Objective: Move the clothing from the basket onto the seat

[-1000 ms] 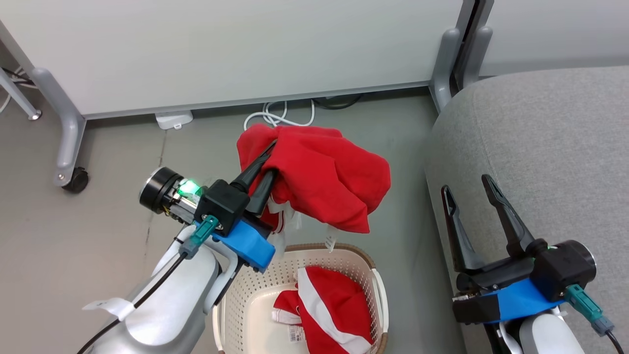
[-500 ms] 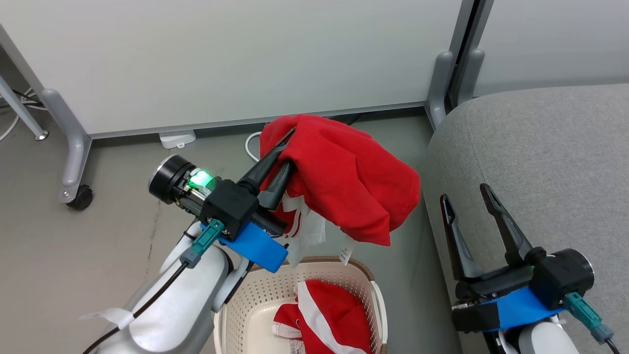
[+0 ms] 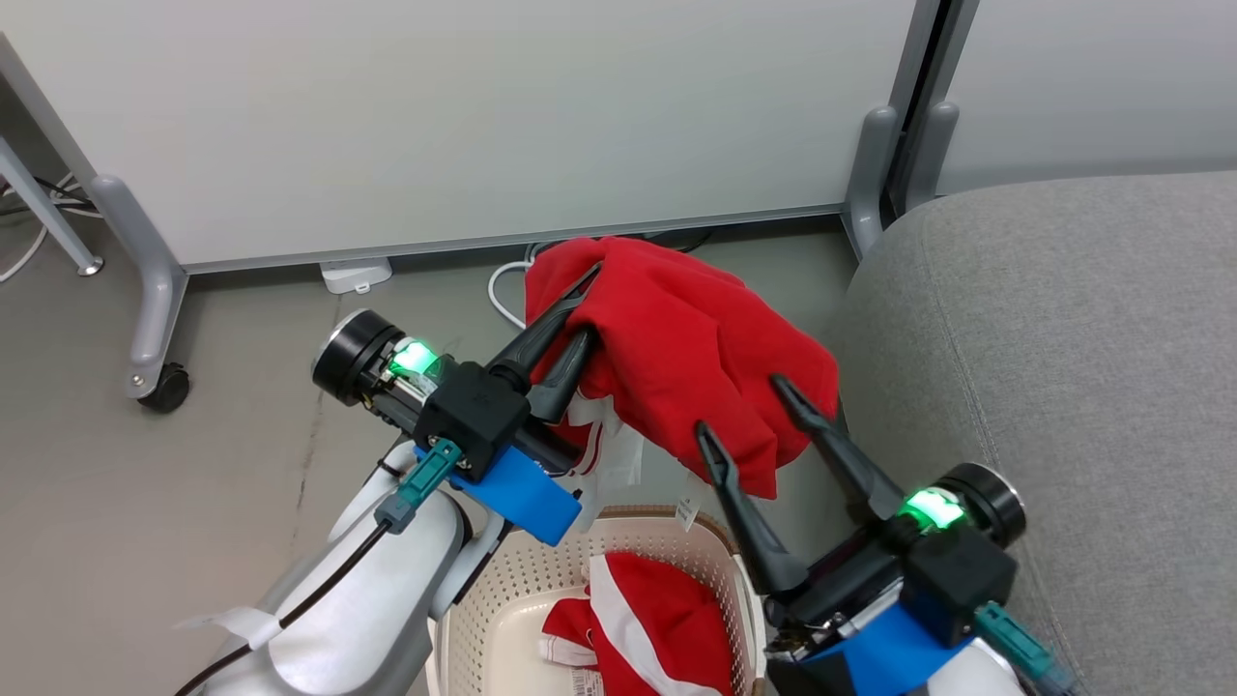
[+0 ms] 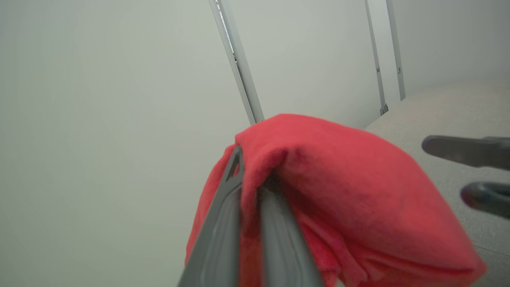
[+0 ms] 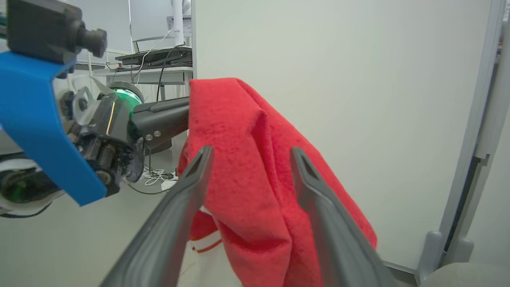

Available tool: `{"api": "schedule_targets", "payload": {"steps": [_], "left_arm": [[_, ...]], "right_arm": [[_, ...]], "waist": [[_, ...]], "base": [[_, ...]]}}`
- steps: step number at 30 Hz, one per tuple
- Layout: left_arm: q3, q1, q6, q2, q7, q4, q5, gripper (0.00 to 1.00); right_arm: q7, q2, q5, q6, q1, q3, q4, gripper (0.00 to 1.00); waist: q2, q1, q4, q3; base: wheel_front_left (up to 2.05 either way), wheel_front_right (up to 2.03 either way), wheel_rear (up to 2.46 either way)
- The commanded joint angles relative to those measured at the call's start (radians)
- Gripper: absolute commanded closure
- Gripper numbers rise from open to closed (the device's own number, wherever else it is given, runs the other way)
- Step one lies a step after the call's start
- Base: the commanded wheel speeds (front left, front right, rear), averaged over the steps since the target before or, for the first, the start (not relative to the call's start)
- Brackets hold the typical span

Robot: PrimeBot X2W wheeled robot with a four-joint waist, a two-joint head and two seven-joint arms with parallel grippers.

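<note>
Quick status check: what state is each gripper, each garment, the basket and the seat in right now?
left gripper: shut on the lifted garment.
right gripper: open, at the lifted garment's hanging end, not closed on it.
lifted garment: draped from the left gripper, clear of the basket.
second garment: crumpled inside the basket.
basket: holds one garment.
seat: no clothing on the visible part.

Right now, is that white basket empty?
No, a striped red garment lies inside the basket, below the lifted garment that the left gripper holds.

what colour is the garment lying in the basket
The garment is bright red with white stripes; clearest in the head view.
</note>
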Motion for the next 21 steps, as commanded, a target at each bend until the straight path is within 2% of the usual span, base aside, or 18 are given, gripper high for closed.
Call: {"api": "schedule_targets", "payload": {"steps": [1, 5, 13, 21], "left_arm": [[-0.002, -0.022, -0.001, -0.004, -0.002, 0.0, 0.002, 1.0], [-0.016, -0.033, -0.003, -0.014, -0.002, -0.007, 0.007, 1.0], [-0.051, -0.041, -0.007, -0.041, 0.006, -0.03, 0.012, 1.0], [-0.079, -0.043, -0.009, -0.062, 0.011, -0.042, 0.009, 1.0]], "right_arm": [[0.0, -0.004, -0.01, 0.0, -0.016, 0.008, 0.008, 0.0], [0.0, -0.004, -0.049, 0.0, -0.064, 0.045, 0.088, 0.0], [0.0, -0.004, -0.122, 0.0, -0.15, 0.049, 0.21, 0.0], [0.0, -0.004, -0.083, 0.0, -0.201, 0.055, 0.277, 0.0]], "waist": [[-0.0001, 0.0, 0.002, 0.002], [-0.0001, 0.0, 0.012, 0.006], [-0.0001, 0.0, 0.028, 0.013], [-0.0001, 0.0, 0.035, 0.023]], "base": [[0.0, 0.0, 0.0], [0.0, 0.0, 0.0], [0.0, 0.0, 0.0], [0.0, 0.0, 0.0]]}}
